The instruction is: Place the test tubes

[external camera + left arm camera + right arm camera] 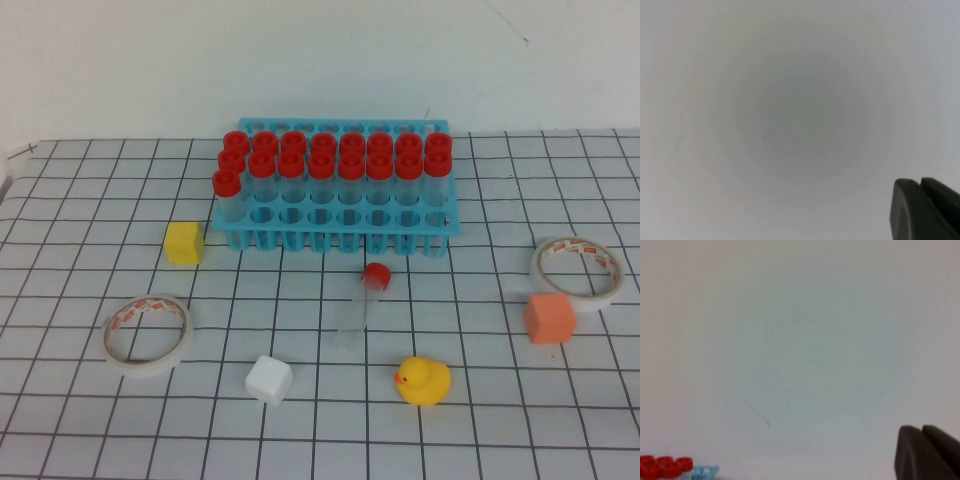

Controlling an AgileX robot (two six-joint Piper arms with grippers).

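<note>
Loose tube point(358, 308) lies flat on the surface point(80, 200), just in front of the rack point(335, 238), red cap point(376, 276) toward it. Duck point(422, 381) sits near its clear end. Rack mostly filled, with free holes along the near rows.

Left gripper point(920, 190) and right gripper point(922, 435) are both closed and empty, and neither shows in the high view.

Step in hand, as I judge: reach for the tube. Right arm looks handier. Open wide first, come down across the tube's middle with jaws square to its length, and avoid the duck.

Only the high view shows the tube and clutter. Right wrist view catches a rack corner with racked tubes point(662, 467). Left wrist view shows blank wall.
</note>
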